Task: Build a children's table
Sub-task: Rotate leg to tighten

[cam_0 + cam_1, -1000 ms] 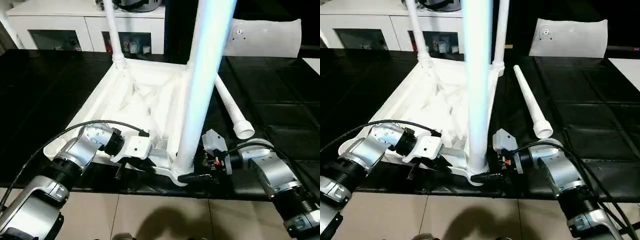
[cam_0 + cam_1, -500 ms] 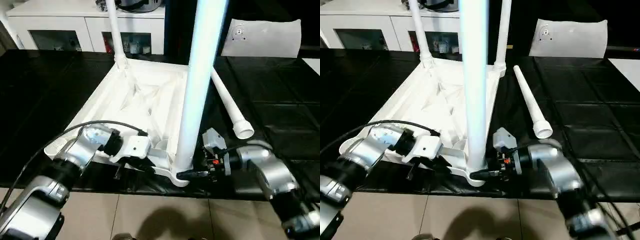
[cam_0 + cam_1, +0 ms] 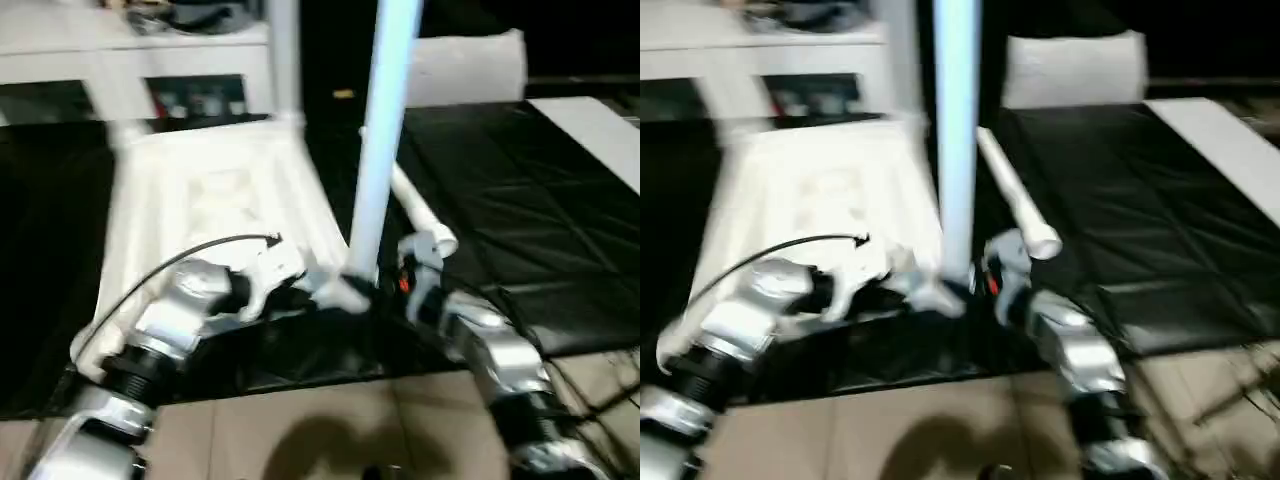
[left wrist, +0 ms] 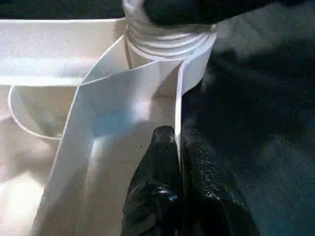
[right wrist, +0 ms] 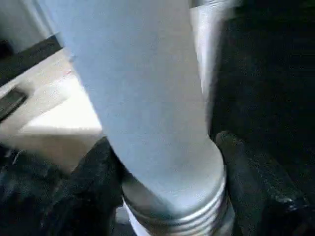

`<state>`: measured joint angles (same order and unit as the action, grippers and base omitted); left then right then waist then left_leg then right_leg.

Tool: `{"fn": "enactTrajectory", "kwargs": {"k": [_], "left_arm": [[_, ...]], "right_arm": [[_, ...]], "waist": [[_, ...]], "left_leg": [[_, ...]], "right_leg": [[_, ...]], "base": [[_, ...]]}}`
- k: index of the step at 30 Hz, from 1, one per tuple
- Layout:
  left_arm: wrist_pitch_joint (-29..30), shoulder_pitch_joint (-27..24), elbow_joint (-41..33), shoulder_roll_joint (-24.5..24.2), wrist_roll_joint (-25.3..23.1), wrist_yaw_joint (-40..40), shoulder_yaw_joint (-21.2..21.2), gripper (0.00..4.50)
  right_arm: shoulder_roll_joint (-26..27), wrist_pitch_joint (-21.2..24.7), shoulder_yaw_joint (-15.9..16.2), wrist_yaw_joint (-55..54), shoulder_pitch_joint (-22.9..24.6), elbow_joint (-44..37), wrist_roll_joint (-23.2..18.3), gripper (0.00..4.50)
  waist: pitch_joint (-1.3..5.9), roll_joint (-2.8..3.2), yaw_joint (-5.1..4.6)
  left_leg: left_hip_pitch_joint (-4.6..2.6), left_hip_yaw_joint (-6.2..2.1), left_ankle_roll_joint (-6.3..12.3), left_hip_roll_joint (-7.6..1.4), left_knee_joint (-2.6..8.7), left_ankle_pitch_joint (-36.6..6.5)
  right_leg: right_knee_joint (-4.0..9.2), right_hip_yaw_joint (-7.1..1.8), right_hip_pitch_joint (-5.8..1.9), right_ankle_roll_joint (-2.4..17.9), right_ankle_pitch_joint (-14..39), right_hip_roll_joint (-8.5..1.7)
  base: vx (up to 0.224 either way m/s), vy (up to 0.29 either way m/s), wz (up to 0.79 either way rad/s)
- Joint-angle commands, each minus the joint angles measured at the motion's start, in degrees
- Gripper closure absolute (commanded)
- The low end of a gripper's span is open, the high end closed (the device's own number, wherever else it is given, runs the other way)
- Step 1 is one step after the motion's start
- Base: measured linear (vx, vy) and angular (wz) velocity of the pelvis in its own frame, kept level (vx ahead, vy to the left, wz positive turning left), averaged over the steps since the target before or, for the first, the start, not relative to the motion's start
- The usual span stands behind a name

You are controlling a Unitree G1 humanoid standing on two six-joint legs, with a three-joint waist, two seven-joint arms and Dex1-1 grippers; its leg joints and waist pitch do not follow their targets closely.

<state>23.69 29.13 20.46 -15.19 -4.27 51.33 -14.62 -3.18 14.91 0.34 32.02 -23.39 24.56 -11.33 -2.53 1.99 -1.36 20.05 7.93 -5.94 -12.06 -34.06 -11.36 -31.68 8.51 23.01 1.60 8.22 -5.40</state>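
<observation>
The children's table lies upside down on the black surface, its ribbed white top (image 3: pixel 210 190) facing up. One white leg (image 3: pixel 380 150) stands upright in the near right corner socket (image 3: pixel 345 295), threaded at its base (image 5: pixel 172 206). My right gripper (image 3: pixel 388 290) is shut on that leg's base, with black fingers (image 5: pixel 246 167) on either side. My left gripper (image 4: pixel 178 142) is shut on the top's thin rim wall (image 4: pixel 179 98) just beside that socket. Two more legs (image 3: pixel 285 60) stand at the far corners. A loose leg (image 3: pixel 1010 195) lies to the right of the top.
A white cabinet (image 3: pixel 130 50) stands behind the black surface (image 3: pixel 520 200). A flat white panel (image 3: pixel 465 65) leans at the back right, and a white strip (image 3: pixel 590 130) lies at the far right. Tiled floor (image 3: pixel 330 430) shows below the near edge.
The whole picture has swung and blurred, so the camera has moved. Both grippers keep the same holds at the near right corner; the leg stays upright.
</observation>
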Motion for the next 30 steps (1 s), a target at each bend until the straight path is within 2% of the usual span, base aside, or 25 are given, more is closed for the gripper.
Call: {"fn": "enactTrajectory", "kwargs": {"k": [1, 3, 4, 5, 6, 7, 8, 10, 13, 14, 15, 18, 20, 21, 23, 25, 26, 30], "left_arm": [[1.85, 1.79, -4.64, 3.38, 0.69, -6.11, 2.07, 4.5], [3.68, 1.98, -5.72, 5.64, -0.26, -9.3, 2.35, 4.5], [4.52, 1.94, -6.4, 6.33, -0.56, -10.19, 2.22, 4.5], [5.06, 1.76, -7.04, 6.74, -0.85, -10.59, 1.8, 4.5], [5.36, 1.45, -7.63, 6.81, -1.35, -10.84, 1.16, 4.5], [5.12, 1.27, -7.73, 6.54, -1.85, -10.77, 0.55, 4.5], [4.63, 1.16, -7.64, 6.02, -2.19, -10.33, 0.1, 4.5], [4.08, 0.95, -7.84, 5.13, -2.34, -9.95, -0.52, 4.5], [1.7, 0.56, -7.75, 3.08, -1.8, -7.42, -1.33, 4.5], [1.19, 0.43, -7.8, 2.6, -1.77, -6.7, -1.5, 4.5], [0.2, 0.22, -7.68, 1.86, -1.61, -5.53, -1.62, 4.5], [-4.43, -0.2, -6.59, -1.07, -1.52, -0.71, -2.46, 4.5], [-7.03, -0.13, -5.69, -2.85, -1.07, 2.15, -3.27, 4.5], [-7.92, -0.04, -5.39, -3.45, -0.85, 3.14, -3.58, 4.5], [-11.07, 0.2, -4.48, -5.27, 0.16, 7.17, -4.65, 4.5], [-14.59, 0.59, -3.2, -7.57, 0.42, 11.74, -6.14, 4.5], [-16.43, 0.85, -2.33, -8.72, 0.43, 14.28, -6.86, 4.5], [-20.93, 1.62, 0.11, -10.84, 1.11, 21.08, -8.08, 4.5]], "right_arm": [[4.52, 2.04, 4.4, -1.16, -1.19, 0.85, -0.27, 1.86], [5.55, 2.48, 5.35, -3.68, -1.63, 0.81, 1.97, 1.86], [5.9, 2.52, 5.78, -4.04, -1.64, 0.86, 2.8, 1.86], [5.97, 2.0, 6.42, -3.48, -1.22, 0.58, 3.45, 1.86], [5.98, 1.27, 6.63, -3.06, -0.53, 0.2, 3.68, 1.53], [5.9, 0.82, 6.35, -3.19, 0.03, -0.11, 3.65, 1.53], [5.7, 0.74, 6.04, -3.11, 0.39, -0.38, 3.44, 1.19], [5.14, 0.17, 5.75, -3.07, 0.89, -0.84, 3.24, 1.08], [3.32, -1.55, 4.08, -1.84, 2.38, -3.12, 1.32, 0.67], [2.94, -1.86, 3.85, -1.41, 2.71, -3.72, 1.06, 0.67], [2.09, -2.32, 3.84, -0.15, 3.32, -4.73, 0.84, 0.61], [-1.85, -3.86, 4.02, 5.44, 5.16, -7.49, 0.39, 0.26], [-4.13, -4.26, 3.93, 8.35, 5.76, -8.41, 0.17, 0.23], [-4.89, -4.32, 3.85, 9.45, 5.89, -8.62, -0.07, 0.08], [-7.45, -4.39, 3.76, 13.11, 6.09, -9.07, -0.96, 0.08], [-10.63, -4.8, 4.22, 17.91, 6.01, -9.23, -1.51, 0.08], [-12.36, -4.89, 4.58, 20.81, 5.81, -9.3, -1.79, 0.08], [-17.51, -4.67, 6.58, 29.51, 4.29, -8.83, -2.28, 0.08]], "waist": [[3.67, 0.34, 0.63], [3.76, 0.07, 0.79], [3.84, 0.26, 1.02], [3.84, 0.26, 1.02], [4.19, 0.15, 1.4], [4.3, 0.17, 1.63], [4.35, 0.38, 1.71], [4.35, 0.55, 1.9], [4.24, 0.59, 2.06], [4.2, 0.58, 2.04], [4.09, 0.77, 2.05], [4.01, 0.69, 2.3], [3.95, 0.55, 2.58], [3.88, 0.55, 2.65], [3.91, 0.41, 2.98], [3.91, 0.56, 3.52], [3.94, 0.75, 3.91], [3.94, 0.74, 5.17]], "left_leg": [[0.54, 0.2, 3.25, -0.22, 4.2, -16.31], [0.67, 0.49, 3.89, -0.09, 4.02, -13.41], [0.83, 0.61, 4.21, 0.0, 3.87, -11.61], [0.83, 0.61, 4.21, 0.0, 3.87, -11.61], [1.14, 0.59, 4.9, -0.18, 3.75, -8.02], [1.22, 0.62, 5.63, -0.23, 3.72, -5.84], [1.23, 0.6, 5.83, -0.25, 3.69, -5.1], [1.11, 0.59, 6.44, -0.37, 3.65, -4.15], [0.91, 0.67, 6.47, -0.45, 3.75, -5.55], [0.83, 0.67, 6.21, -0.51, 3.86, -6.44], [0.78, 0.68, 6.01, -0.51, 3.92, -7.5], [0.64, 0.73, 5.6, -0.54, 3.99, -9.22], [0.65, 0.72, 5.71, -0.5, 4.02, -9.71], [0.66, 0.74, 5.66, -0.56, 4.08, -9.89], [0.55, 0.76, 5.42, -0.65, 4.06, -9.71], [0.44, 0.78, 5.66, -0.66, 4.04, -9.69], [0.08, 0.85, 5.69, -0.8, 4.02, -9.8], [-0.04, 1.08, 4.96, -1.02, 4.07, -10.32]], "right_leg": [[4.35, -2.16, -3.55, 6.12, 24.24, -2.92], [4.09, -2.4, -3.59, 6.86, 22.92, -2.79], [3.86, -2.55, -3.65, 7.12, 22.05, -2.84], [3.86, -2.55, -3.65, 7.12, 22.05, -2.84], [3.18, -2.72, -4.01, 7.9, 17.81, -2.84], [2.75, -2.87, -4.08, 8.87, 14.35, -2.82], [2.47, -2.95, -4.14, 9.39, 12.8, -2.79], [2.09, -3.02, -4.18, 10.64, 9.81, -2.7], [2.24, -3.04, -4.13, 10.7, 10.45, -2.69], [2.3, -3.04, -4.18, 10.54, 11.23, -2.67], [2.5, -3.06, -4.15, 10.25, 12.18, -2.68], [2.78, -3.1, -4.11, 9.39, 14.26, -2.65], [2.86, -3.13, -4.14, 8.97, 15.15, -2.7], [2.88, -3.15, -4.04, 8.9, 15.67, -2.71], [2.91, -3.18, -3.99, 8.72, 16.45, -2.79], [2.94, -3.23, -3.88, 8.6, 16.74, -2.74], [2.92, -3.32, -3.56, 8.91, 16.1, -2.7], [2.55, -3.4, -3.65, 9.56, 15.45, -2.72]], "base": [[0.0, 0.0, 0.0], [0.0, 0.0, 0.0], [0.0, 0.0, 0.0], [0.052, -0.025, 0.02], [0.052, -0.025, 0.02], [0.055, -0.023, 0.01], [0.0, 0.0, 0.0], [0.0, 0.0, 0.0], [0.0, 0.0, 0.0], [0.0, 0.0, 0.0], [0.0, 0.0, 0.0], [0.0, 0.0, 0.0], [0.0, 0.0, 0.0], [0.0, 0.0, 0.0], [0.0, 0.0, 0.0], [0.0, 0.0, 0.0], [0.0, 0.0, 0.0], [0.0, 0.0, 0.0]]}}
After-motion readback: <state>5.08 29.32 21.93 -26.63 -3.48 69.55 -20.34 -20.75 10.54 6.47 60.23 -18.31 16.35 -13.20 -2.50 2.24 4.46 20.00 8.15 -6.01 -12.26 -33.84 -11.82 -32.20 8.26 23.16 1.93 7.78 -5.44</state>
